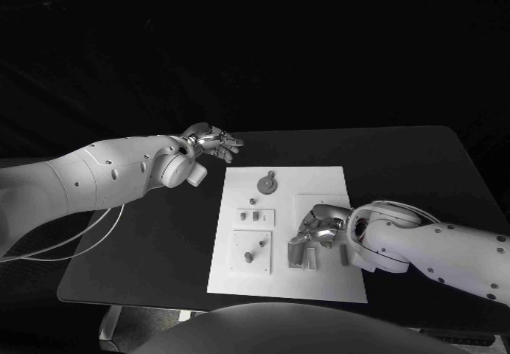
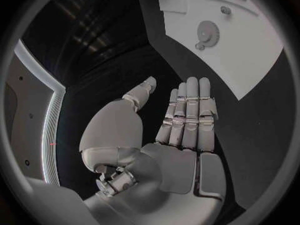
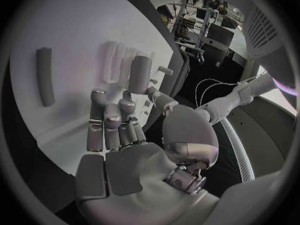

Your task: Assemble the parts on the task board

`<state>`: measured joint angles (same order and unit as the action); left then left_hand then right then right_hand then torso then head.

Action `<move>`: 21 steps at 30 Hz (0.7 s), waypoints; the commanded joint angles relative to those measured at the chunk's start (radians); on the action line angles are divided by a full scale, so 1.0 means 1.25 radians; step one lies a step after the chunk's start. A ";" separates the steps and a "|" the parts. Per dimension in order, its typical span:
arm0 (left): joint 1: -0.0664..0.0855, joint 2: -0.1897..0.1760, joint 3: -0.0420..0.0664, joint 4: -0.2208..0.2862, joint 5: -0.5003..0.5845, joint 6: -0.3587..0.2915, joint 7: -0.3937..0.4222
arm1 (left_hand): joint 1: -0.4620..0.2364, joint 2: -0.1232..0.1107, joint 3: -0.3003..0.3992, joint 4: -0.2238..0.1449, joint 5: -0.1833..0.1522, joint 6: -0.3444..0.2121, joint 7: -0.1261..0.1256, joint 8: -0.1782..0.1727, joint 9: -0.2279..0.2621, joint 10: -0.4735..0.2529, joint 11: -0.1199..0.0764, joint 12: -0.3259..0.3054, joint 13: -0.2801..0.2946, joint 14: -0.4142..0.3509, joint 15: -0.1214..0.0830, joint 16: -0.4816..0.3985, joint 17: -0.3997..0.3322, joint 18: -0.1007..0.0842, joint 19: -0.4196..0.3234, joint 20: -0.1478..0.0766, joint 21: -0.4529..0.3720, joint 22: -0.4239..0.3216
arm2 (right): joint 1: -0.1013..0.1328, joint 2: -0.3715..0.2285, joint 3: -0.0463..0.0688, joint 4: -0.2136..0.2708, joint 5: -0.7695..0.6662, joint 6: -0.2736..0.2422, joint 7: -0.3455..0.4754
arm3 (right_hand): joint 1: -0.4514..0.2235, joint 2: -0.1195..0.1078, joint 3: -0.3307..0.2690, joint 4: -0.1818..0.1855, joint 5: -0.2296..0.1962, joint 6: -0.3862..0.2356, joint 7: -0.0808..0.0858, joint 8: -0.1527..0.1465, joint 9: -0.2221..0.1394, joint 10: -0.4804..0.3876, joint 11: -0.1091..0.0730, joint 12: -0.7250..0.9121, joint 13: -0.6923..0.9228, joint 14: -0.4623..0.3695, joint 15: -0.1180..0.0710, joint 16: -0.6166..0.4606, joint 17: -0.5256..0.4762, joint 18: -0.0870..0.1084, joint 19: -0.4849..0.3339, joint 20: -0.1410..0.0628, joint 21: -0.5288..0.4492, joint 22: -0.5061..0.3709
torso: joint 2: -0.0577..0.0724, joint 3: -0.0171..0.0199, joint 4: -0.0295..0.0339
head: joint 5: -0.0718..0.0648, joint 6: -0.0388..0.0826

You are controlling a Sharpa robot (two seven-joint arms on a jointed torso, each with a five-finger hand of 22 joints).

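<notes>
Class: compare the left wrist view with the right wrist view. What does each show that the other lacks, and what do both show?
Left wrist view alone: the left hand, open over the black table, and a gear on the board. Right wrist view alone: the right hand over the board, fingers near upright parts, and a bar lying flat. Both: the white board.
</notes>
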<state>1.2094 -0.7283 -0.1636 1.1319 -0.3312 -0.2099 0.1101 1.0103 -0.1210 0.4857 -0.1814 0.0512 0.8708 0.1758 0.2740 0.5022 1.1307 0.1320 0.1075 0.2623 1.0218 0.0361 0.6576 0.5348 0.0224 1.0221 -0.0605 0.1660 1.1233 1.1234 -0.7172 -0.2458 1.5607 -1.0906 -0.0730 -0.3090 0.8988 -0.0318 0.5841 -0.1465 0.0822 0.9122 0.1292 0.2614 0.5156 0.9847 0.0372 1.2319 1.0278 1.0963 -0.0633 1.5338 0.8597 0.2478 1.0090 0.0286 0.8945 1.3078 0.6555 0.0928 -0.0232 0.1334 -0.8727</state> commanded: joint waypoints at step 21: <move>0.001 0.000 0.000 0.001 -0.005 0.007 0.001 | -0.010 0.002 -0.001 0.007 0.000 -0.007 0.001 0.003 -0.001 -0.007 0.000 0.005 -0.001 0.004 0.003 -0.004 0.003 0.017 -0.003 0.002 -0.003 0.002 | -0.002 -0.001 -0.001 0.000 -0.023 -0.013 -0.002 | -0.005 -0.031 0.021 -0.019 0.004 0.022 0.006 0.008 -0.008 -0.002 -0.009 0.009 -0.014 0.001 -0.009 0.007 -0.009 0.011 0.001 -0.001 0.004 0.014 | 0.000 0.0004 -0.0003 | 0.001 0.000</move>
<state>1.2094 -0.7290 -0.1636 1.1316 -0.3330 -0.2099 0.1069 1.0064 -0.1171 0.4835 -0.1792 0.0512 0.8709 0.1759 0.2740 0.5023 1.1308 0.1319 0.1075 0.2625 1.0218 0.0361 0.6576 0.5372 0.0319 1.0221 -0.0605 0.1661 1.1240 1.1231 -0.7175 -0.2460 1.5604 -1.0891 -0.0770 -0.3144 0.8836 -0.0694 0.6098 -0.1649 0.0823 0.9287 0.1316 0.2693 0.5060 0.9828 0.0317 1.2393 1.0115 1.0984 -0.0672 1.5369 0.8499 0.2490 1.0092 0.0289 0.8944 1.3078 0.6555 0.0930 -0.0233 0.1338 -0.8727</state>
